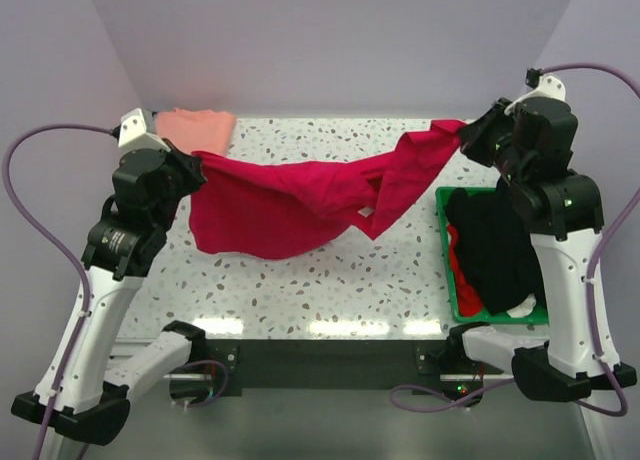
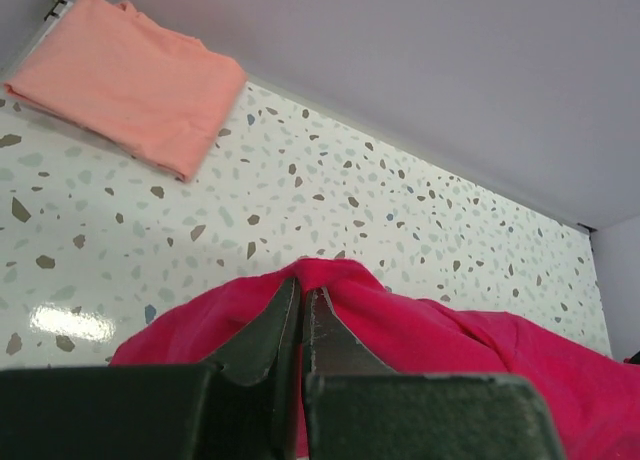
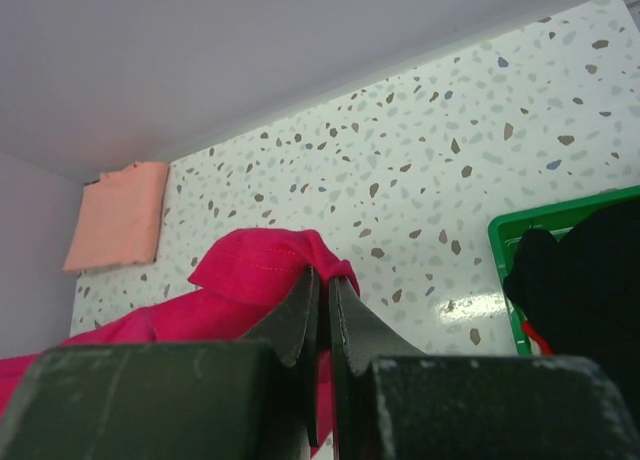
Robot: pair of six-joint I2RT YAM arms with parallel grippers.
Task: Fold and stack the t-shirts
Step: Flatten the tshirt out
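The crimson-red t-shirt (image 1: 300, 205) hangs stretched between my two grippers above the table, its middle sagging clear of the surface. My left gripper (image 1: 195, 162) is shut on its left end, with the cloth pinched between the fingers in the left wrist view (image 2: 340, 280). My right gripper (image 1: 462, 132) is shut on its right end, seen bunched at the fingertips in the right wrist view (image 3: 260, 270). The salmon-pink t-shirt (image 1: 197, 129) lies folded at the far left corner; it also shows in the left wrist view (image 2: 130, 80) and the right wrist view (image 3: 118, 215).
A green plastic tray (image 1: 443, 242) stands at the right, holding black, red and white clothes (image 1: 495, 250). The speckled table (image 1: 330, 280) has walls at the back and sides. The tray rim shows in the right wrist view (image 3: 545, 220).
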